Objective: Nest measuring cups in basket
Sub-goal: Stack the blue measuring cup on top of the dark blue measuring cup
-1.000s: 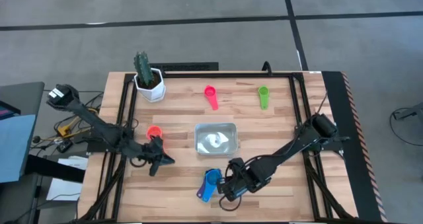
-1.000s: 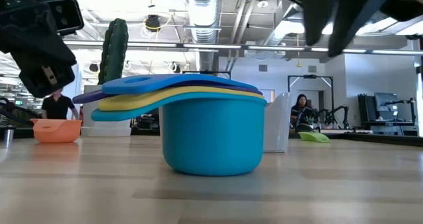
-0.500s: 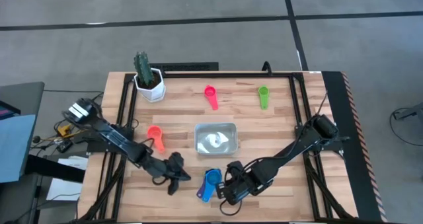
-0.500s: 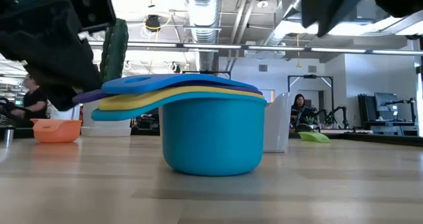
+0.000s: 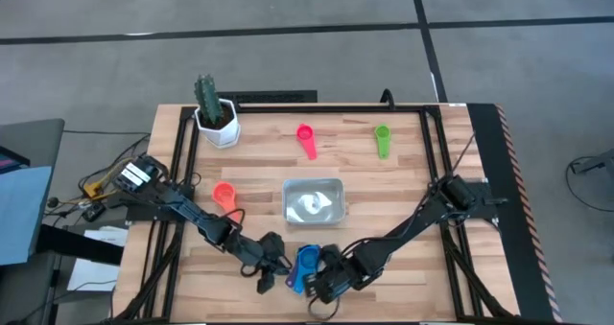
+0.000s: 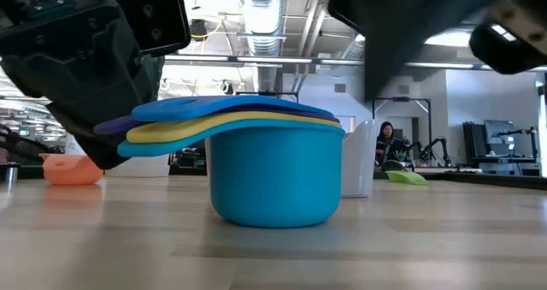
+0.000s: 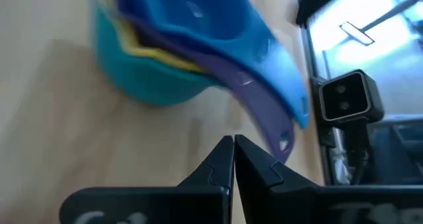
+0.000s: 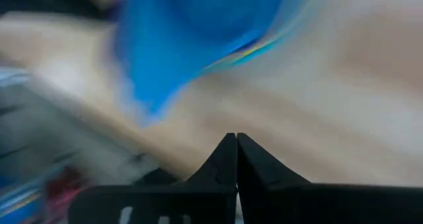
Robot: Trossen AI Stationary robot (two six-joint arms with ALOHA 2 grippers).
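On the table [image 5: 403,200], a stack of nested cups [image 5: 304,265] sits near the front edge, at about 6 o'clock from the basket [image 5: 313,200]. In the low view the stack [image 6: 256,166] shows a teal cup at the bottom with yellow, purple and blue handles fanned out above its rim.

The left claw [image 5: 266,282] lies at about 9 o'clock of the stack, just beside the handle ends. Its fingers [image 7: 221,161] are pressed together with no gap, and nothing is between them; the tips stop just short of the purple handle [image 7: 261,115], apart from it.

The right claw [image 5: 315,289] is at about 4 o'clock of the stack, close against it. Its fingers [image 8: 228,156] are also closed tip to tip, holding nothing, with the blue cup [image 8: 192,39] blurred just ahead of them.

The basket rests at the table's middle. An orange-red cup [image 5: 224,195] lies at its 9 o'clock, a pink cup [image 5: 306,139] at its 12 o'clock, and a green cup [image 5: 382,140] at about 1 o'clock. A potted cactus [image 5: 213,112] stands at about 10 o'clock, near the far left corner.
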